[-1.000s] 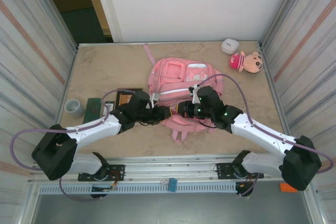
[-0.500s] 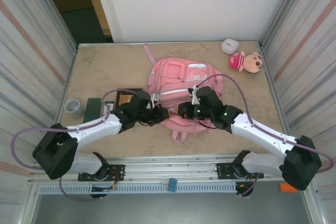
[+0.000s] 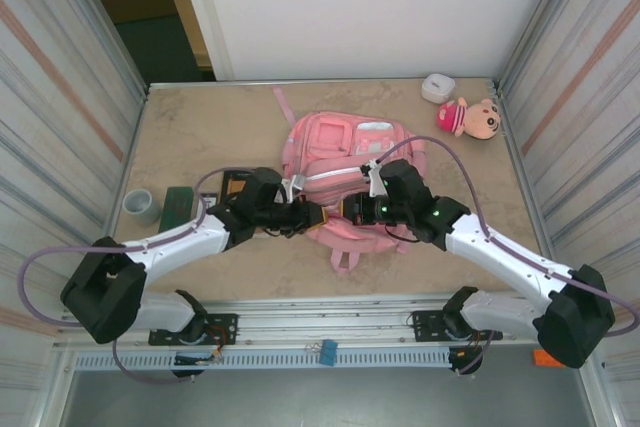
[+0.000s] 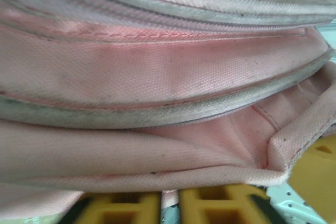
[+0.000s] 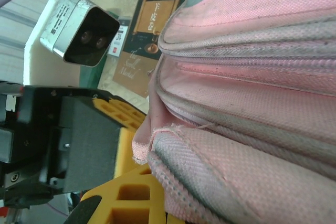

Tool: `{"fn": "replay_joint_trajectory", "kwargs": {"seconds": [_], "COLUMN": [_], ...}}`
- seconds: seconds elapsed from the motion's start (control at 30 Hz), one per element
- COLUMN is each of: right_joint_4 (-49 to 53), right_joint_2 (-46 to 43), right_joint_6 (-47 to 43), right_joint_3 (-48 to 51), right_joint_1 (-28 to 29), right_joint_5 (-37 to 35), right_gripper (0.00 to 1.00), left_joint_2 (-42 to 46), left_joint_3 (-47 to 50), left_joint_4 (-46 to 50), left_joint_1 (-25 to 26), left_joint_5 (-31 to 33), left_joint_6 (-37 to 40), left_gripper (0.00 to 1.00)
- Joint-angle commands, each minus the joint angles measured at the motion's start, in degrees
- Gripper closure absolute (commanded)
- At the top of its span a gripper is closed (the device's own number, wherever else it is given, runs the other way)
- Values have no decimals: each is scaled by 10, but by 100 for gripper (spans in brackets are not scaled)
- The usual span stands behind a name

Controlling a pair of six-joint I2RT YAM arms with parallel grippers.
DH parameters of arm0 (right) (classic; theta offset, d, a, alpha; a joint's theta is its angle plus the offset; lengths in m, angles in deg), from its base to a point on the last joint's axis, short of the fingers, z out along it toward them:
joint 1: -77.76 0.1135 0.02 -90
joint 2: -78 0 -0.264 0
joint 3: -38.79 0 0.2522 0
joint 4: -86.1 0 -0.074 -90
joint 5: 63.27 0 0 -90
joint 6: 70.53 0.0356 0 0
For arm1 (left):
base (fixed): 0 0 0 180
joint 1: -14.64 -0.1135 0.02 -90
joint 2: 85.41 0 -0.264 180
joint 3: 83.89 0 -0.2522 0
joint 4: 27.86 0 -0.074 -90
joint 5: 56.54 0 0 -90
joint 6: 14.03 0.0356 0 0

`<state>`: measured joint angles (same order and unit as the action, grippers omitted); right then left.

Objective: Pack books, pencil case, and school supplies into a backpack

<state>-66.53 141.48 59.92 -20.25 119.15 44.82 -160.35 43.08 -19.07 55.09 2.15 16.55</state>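
At the left, the book (image 3: pixel 237 187) lies on the table (image 3: pixel 200 127), just beside the pink backpack (image 3: pixel 345 147). Our left gripper (image 3: pixel 312 215) and right gripper (image 3: pixel 347 209) meet at its near edge, touching the fabric. Whether they pinch it, we cannot tell.

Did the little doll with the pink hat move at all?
No. The doll lies in the same spot as before, just right of the small white box in the far right corner.
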Motion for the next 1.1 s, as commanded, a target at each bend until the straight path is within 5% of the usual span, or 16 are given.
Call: {"fn": "replay_joint_trajectory", "kwargs": {"seconds": [0.0, 0.2, 0.57, 1.07], "right_joint_4": [-24, -78, -76, -47], "right_joint_2": [-31, -20, -12, -15], "right_joint_6": [4, 41, 42, 28], "right_joint_3": [-25, -27, -40, -39], "right_joint_1": [3, 14, 22, 18], "right_joint_5": [52, 44, 35, 22], "right_gripper": [98, 97, 97, 98], "left_joint_2": [36, 64, 23, 14], "left_joint_3": [-30, -68, -98, -99], "left_joint_4": [78, 169, 254, 178], "left_joint_1": [2, 65, 93, 73], "left_joint_5": [46, 185, 290, 192], "left_joint_6": [62, 139, 147, 121], "left_gripper": [67, 50, 54, 93]}}
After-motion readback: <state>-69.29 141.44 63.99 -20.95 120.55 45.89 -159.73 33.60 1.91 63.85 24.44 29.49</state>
